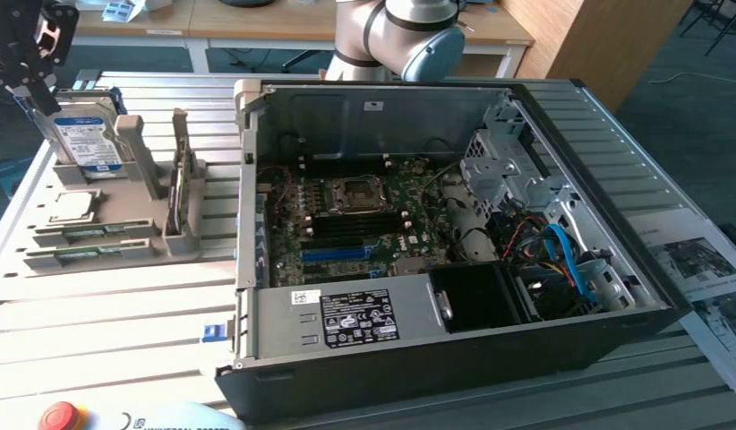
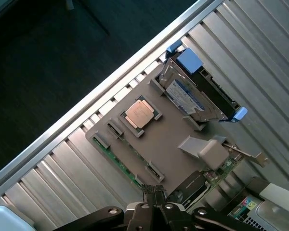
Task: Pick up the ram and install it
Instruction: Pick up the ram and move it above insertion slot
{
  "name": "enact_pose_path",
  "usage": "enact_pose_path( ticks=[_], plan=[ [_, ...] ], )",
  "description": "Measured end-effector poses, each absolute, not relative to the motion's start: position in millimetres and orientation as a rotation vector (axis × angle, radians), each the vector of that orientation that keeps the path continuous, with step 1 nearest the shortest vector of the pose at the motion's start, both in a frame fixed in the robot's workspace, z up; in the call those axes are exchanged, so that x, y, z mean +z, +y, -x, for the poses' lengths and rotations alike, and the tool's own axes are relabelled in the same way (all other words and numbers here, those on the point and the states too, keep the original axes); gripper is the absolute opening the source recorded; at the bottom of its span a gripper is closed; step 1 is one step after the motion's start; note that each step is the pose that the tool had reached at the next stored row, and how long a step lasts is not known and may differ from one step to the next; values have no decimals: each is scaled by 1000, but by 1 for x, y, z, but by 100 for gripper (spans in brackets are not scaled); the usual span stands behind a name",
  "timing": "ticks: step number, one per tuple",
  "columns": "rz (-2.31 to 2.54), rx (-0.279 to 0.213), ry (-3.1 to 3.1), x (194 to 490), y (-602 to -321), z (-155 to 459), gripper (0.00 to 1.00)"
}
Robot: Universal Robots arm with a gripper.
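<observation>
The exterior view shows the open computer case point(image 1: 464, 363) with its motherboard point(image 1: 386, 224). The wrist view looks down on the gray holder point(image 2: 168, 142), where the ram point(image 2: 116, 161) lies in an edge slot. The tool point(image 2: 154, 191) hangs above, fingers pressed together, empty.

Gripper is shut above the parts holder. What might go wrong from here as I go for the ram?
The gripper is shut and empty; lowered like that, it would probably strike the ram instead of straddling it. The ram sits low in the grey holder, close to the processor and the standing hard drive, so an off-line approach may knock those.
</observation>
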State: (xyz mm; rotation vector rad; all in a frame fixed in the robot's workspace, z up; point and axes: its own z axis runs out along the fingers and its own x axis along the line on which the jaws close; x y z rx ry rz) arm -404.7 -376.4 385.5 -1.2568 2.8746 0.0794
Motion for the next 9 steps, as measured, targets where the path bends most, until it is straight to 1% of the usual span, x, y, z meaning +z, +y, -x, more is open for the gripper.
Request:
enact_pose_path(
  ticks=[9],
  plan=[
    [1345, 80, 2836, 386, -376, 405, 11]
  ],
)
